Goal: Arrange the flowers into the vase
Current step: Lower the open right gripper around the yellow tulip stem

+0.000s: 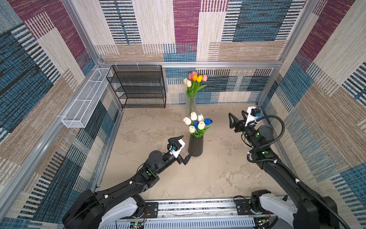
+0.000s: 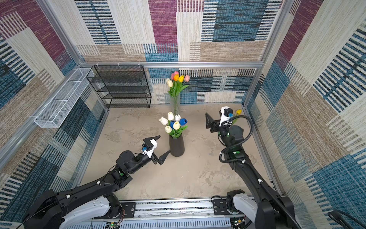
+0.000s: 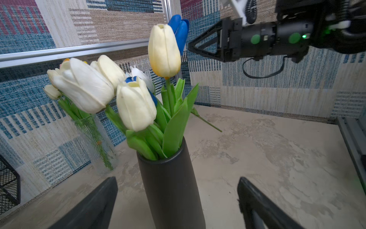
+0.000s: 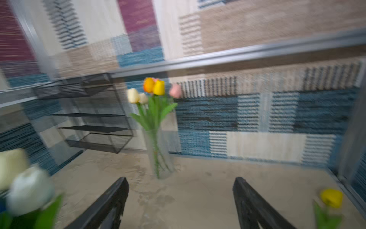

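A black vase (image 1: 195, 145) (image 3: 170, 188) stands mid-table and holds several flowers (image 1: 198, 124) (image 3: 134, 103), white and blue tulips. My left gripper (image 1: 189, 143) (image 3: 178, 182) is open beside this vase, with one finger on each side of its body and neither touching it. Near the back wall a tall glass vase (image 1: 191, 104) (image 4: 159, 154) holds pink, orange, yellow and white tulips (image 1: 195, 79). My right gripper (image 1: 236, 116) (image 4: 181, 182) hangs open and empty above the table to the right. A single yellow tulip (image 2: 238, 111) (image 4: 331, 198) lies near the back right corner.
A black wire shelf (image 1: 138, 87) stands against the back wall at the left. A white mesh basket (image 1: 85, 99) hangs on the left wall. The right wrist view is blurred. The arms' mounting rail (image 1: 198, 206) runs along the front edge.
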Controlling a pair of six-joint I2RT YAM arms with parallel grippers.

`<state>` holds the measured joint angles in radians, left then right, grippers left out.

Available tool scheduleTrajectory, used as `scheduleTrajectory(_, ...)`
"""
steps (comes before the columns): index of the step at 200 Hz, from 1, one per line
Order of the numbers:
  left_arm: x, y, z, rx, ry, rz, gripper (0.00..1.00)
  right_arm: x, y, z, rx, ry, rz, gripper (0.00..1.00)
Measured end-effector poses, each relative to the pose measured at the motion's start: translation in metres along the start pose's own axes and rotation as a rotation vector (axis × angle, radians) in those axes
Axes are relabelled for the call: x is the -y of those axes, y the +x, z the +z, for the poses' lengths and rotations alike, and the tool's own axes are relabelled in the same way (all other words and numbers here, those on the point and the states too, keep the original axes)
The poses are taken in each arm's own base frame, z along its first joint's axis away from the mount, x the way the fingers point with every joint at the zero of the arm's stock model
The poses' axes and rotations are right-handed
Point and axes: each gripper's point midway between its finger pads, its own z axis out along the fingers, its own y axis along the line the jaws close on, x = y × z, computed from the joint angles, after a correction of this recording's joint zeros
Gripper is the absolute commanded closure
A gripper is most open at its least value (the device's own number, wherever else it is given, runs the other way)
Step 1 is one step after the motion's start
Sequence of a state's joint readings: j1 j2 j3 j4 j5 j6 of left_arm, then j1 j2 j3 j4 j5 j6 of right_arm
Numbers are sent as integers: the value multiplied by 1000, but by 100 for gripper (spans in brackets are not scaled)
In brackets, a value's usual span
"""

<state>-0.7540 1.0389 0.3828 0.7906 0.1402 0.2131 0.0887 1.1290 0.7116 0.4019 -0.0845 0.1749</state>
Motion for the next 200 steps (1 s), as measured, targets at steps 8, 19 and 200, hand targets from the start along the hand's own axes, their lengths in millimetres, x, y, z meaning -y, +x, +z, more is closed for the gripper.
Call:
scheduleTrajectory(8, 1, 0, 0, 2, 4, 3, 2, 34, 16, 10, -78, 107, 41, 31)
scheduleTrajectory(19, 4, 2, -1, 1, 20, 5, 2, 71, 41, 17, -179, 218, 94, 35)
scheduleTrajectory(200, 13, 23, -3, -46, 60, 12, 2, 199, 216, 45, -791, 592, 204, 43)
